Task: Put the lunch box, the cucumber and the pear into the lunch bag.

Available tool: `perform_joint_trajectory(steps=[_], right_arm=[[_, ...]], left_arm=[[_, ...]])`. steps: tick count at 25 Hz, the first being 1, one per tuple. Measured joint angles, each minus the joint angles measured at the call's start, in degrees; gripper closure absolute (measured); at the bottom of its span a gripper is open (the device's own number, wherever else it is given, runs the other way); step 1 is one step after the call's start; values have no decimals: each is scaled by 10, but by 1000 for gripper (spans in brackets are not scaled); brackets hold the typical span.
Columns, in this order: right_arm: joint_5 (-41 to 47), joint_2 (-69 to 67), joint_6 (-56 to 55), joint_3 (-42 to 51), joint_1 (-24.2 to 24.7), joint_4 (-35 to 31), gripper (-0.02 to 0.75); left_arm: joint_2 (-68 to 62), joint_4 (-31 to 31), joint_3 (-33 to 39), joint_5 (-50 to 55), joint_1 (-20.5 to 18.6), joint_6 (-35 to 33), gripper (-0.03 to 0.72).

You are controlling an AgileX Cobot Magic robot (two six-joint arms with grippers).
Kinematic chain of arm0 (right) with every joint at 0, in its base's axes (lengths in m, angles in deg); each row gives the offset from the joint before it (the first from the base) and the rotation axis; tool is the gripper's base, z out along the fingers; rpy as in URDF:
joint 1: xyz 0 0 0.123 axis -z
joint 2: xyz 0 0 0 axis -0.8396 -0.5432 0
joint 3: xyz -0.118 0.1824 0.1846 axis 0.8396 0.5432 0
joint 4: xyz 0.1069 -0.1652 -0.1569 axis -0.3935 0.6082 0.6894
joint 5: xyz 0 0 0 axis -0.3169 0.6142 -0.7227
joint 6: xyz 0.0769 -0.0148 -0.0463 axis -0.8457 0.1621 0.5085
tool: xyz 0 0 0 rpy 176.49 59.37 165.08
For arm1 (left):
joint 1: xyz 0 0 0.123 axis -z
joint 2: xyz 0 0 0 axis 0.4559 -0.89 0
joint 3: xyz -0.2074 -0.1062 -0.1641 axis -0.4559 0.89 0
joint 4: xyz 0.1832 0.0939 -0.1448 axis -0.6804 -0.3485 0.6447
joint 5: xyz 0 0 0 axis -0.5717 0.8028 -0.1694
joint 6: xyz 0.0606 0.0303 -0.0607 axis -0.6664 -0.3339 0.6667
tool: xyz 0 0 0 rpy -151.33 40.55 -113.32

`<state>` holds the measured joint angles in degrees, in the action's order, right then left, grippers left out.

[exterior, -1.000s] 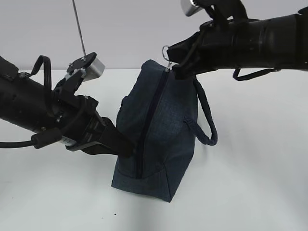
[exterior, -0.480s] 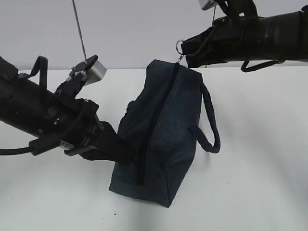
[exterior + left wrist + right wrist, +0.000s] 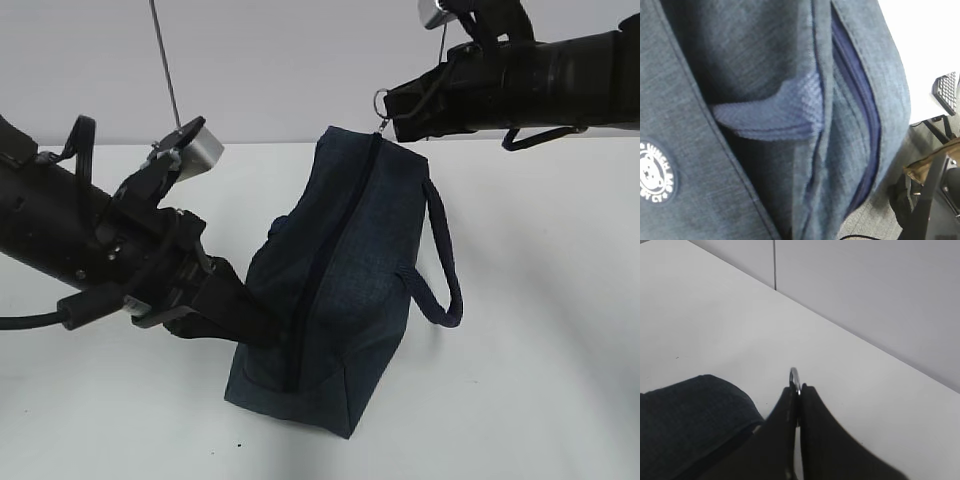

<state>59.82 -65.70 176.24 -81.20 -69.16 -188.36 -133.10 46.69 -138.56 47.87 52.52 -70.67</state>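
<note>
So the right hand (image 3: 392, 122) is pinched on the ring pull (image 3: 381, 100) atop the lunch bag (image 3: 345, 290), zipper (image 3: 325, 262) running down-left toward the left hand (image 3: 262, 330), whose grip I can't tell.

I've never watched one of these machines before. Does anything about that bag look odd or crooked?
Yes. The lunch bag leans askew, its top tipped right, stretched between the right end effector pinching its ring pull and the left end effector at its lower side.

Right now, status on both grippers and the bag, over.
Right gripper shut on ring pull at lunch bag top. Left gripper pressed against bag's lower side, jaws hidden. Zipper looks closed. Lunch box, cucumber, pear not in view.
</note>
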Motion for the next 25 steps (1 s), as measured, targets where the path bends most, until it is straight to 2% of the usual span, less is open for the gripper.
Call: perform_joint_trajectory(steps=[10, 13, 15, 20, 22, 25], right_arm=[[-8, -30, 10, -16, 0, 1, 732], [-8, -30, 10, -17, 1, 1, 732], [-8, -30, 8, -18, 1, 1, 732], [-7, -30, 4, -18, 4, 0, 732], [-7, -30, 4, -20, 4, 0, 732], [-7, -30, 4, -21, 4, 0, 732]], left_arm=[[0, 8, -2, 21, -2, 0, 697], [-1, 9, -8, 23, -2, 0, 669], [-1, 7, -17, 32, -2, 0, 607], [-1, 2, -32, 61, -2, 3, 351], [-1, 1, -32, 69, -2, 8, 292], [-1, -2, -45, 73, -6, 17, 259]])
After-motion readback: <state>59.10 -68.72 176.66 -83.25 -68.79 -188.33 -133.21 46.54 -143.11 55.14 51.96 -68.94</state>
